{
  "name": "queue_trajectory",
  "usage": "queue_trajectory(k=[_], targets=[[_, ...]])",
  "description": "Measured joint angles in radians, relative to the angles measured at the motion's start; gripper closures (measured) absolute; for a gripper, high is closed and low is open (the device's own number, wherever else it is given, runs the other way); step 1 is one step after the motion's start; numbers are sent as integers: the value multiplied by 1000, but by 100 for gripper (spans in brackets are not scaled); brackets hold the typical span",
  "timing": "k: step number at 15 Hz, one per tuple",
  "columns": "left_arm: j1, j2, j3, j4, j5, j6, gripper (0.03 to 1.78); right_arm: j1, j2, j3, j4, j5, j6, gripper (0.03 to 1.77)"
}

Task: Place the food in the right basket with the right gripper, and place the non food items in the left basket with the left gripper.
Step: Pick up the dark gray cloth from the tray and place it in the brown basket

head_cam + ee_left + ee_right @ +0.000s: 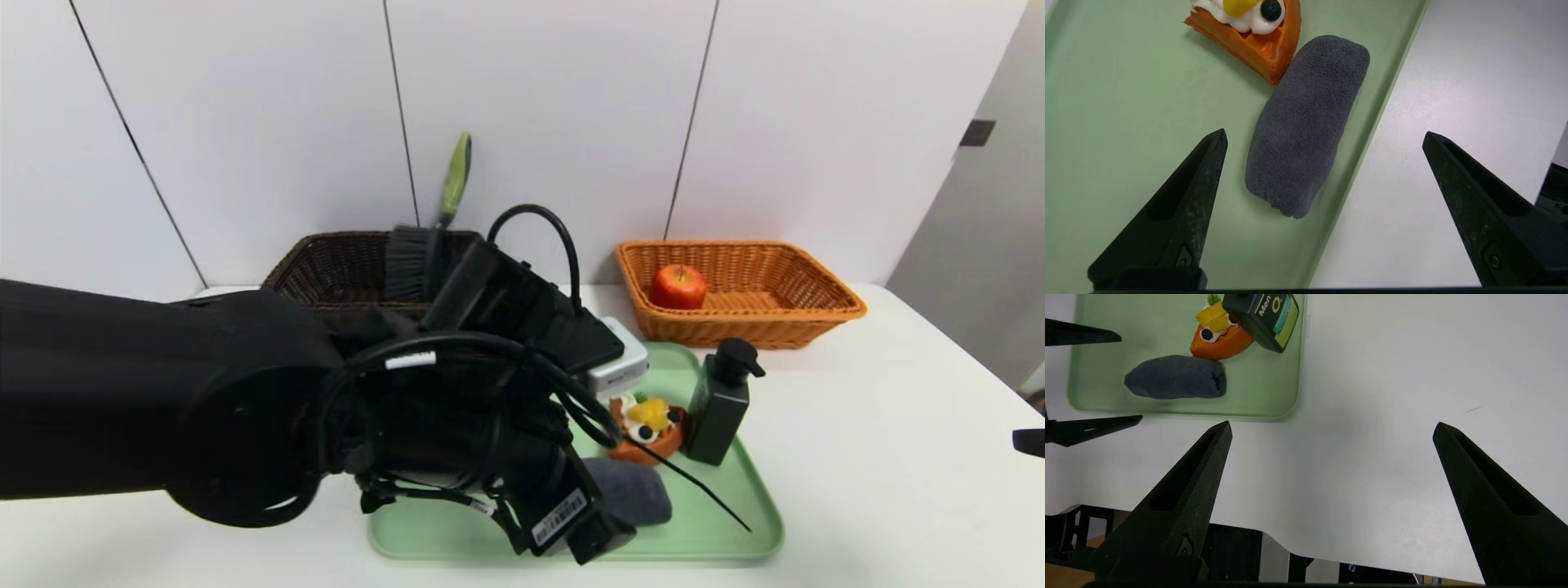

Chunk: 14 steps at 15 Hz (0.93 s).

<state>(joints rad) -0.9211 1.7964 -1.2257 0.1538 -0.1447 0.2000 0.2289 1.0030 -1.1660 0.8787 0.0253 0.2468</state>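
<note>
Where white wall panels [555,106] rise, a white table [882,425] bears a green tray [735,523].

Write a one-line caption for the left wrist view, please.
Open left gripper above the grey cloth roll on the green tray, beside the tart slice.
</note>
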Motion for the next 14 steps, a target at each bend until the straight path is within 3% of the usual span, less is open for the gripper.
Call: queue_trajectory(k=[10,12,14], targets=[[-2,164,4,-69,8,-5,12,-2,6,15,-2,-1,0,10],[-2,179,2,-74,10,-5,48,-2,7,15,-2,-1,0,10],[-2,182,2,-73,27,-6,73,-2,7,14,-2,0,0,10]])
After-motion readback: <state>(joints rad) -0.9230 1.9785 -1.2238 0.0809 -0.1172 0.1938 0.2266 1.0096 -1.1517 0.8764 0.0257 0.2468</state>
